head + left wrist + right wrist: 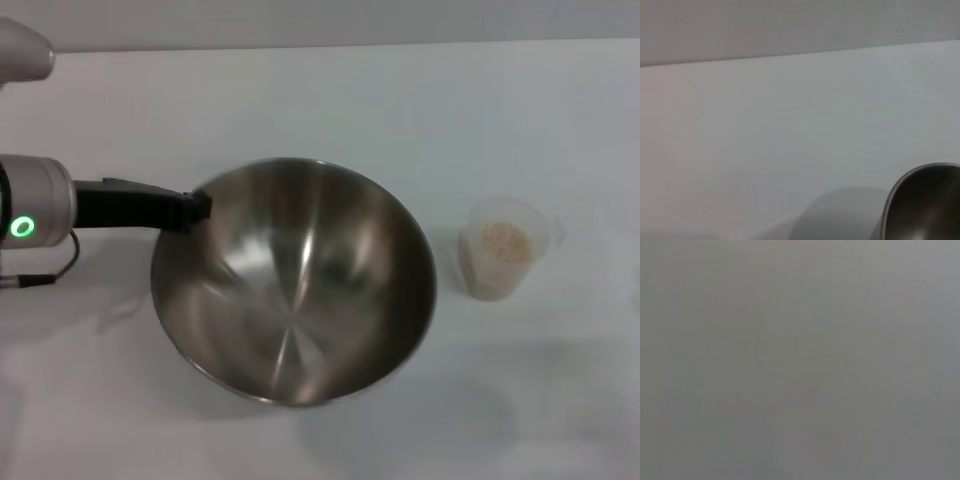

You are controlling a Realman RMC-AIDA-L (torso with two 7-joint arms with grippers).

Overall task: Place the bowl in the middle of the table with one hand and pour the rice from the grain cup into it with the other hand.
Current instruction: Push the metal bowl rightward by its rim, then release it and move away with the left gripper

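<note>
Bowl [293,280]: my left gripper [195,208] grasps its rim, carrying it.
Grain cup [503,260]: beside bowl, rice [504,241] unpoured.
Right gripper: unseen.

A plain grey wall [330,20] runs behind the worktop's far edge; nothing else shows.

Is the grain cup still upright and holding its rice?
Yes: the grain cup stands upright on the table, with rice inside.
</note>
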